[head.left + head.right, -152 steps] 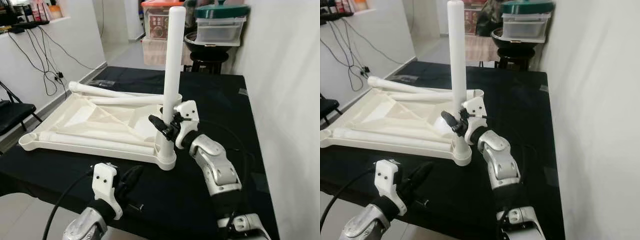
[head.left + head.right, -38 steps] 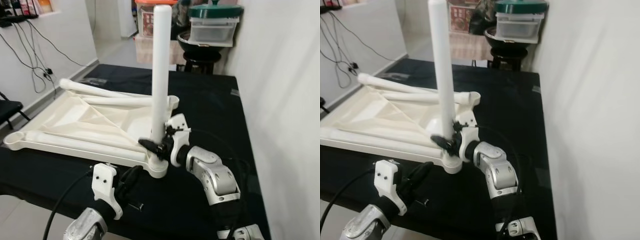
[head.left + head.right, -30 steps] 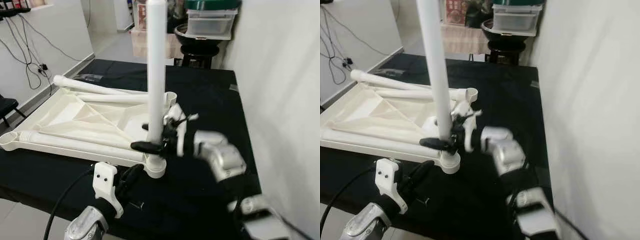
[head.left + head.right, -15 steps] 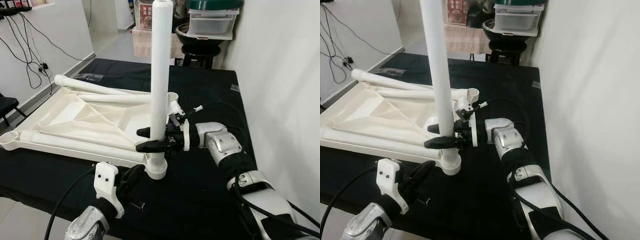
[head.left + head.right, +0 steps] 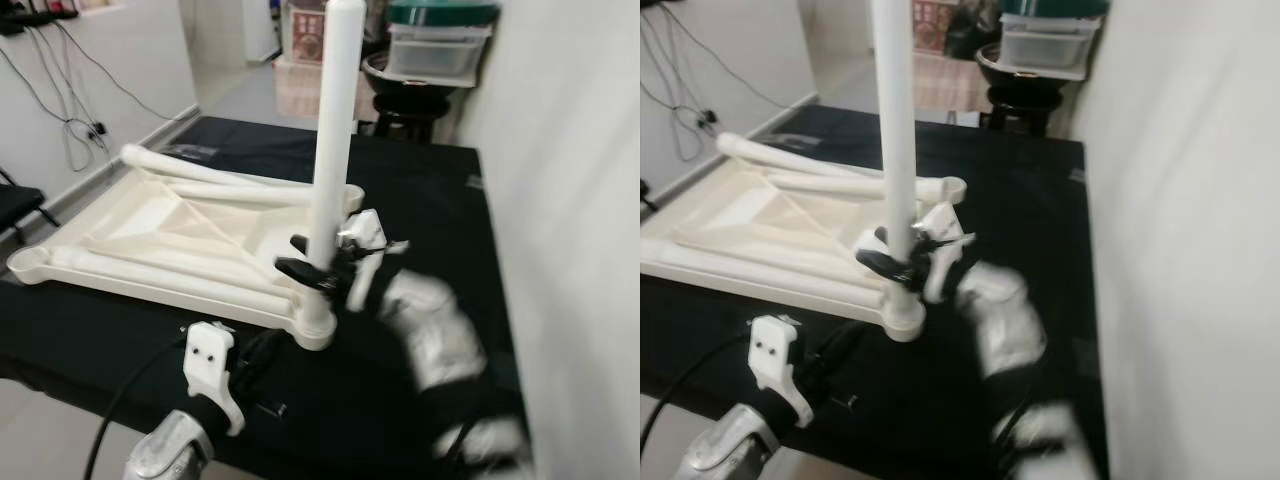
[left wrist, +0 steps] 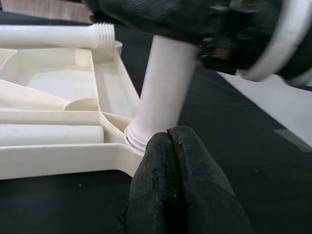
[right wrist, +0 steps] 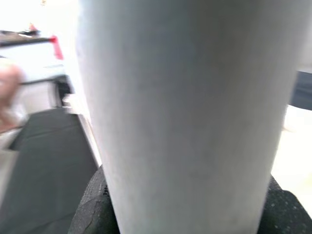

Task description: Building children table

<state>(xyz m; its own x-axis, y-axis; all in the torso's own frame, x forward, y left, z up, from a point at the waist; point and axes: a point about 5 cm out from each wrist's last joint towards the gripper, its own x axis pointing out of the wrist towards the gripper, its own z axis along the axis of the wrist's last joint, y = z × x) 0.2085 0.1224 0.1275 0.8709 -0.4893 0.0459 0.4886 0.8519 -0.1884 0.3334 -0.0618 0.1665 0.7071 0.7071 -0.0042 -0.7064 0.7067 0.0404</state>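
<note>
We've got the tabletop flipped on a black table by a white wall; right gripper clamps the upright leg, left gripper pinched closed.

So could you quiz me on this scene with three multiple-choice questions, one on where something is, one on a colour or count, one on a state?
1. Where does the upright leg stand?
A. in the near corner socket of the upturned tabletop
B. flat on the black cloth
C. on the stool

2. How many legs lie flat on the tabletop?
A. none
B. three
C. six

3. What is the right gripper doing?
A. hanging open above the cloth
B. clamped on the upright leg
C. holding a cable

Answers:
1 A, its base sits in the corner socket.
2 B, three white legs lie there.
3 B, its black fingers close round the leg low down, as the right wrist view confirms.
</note>
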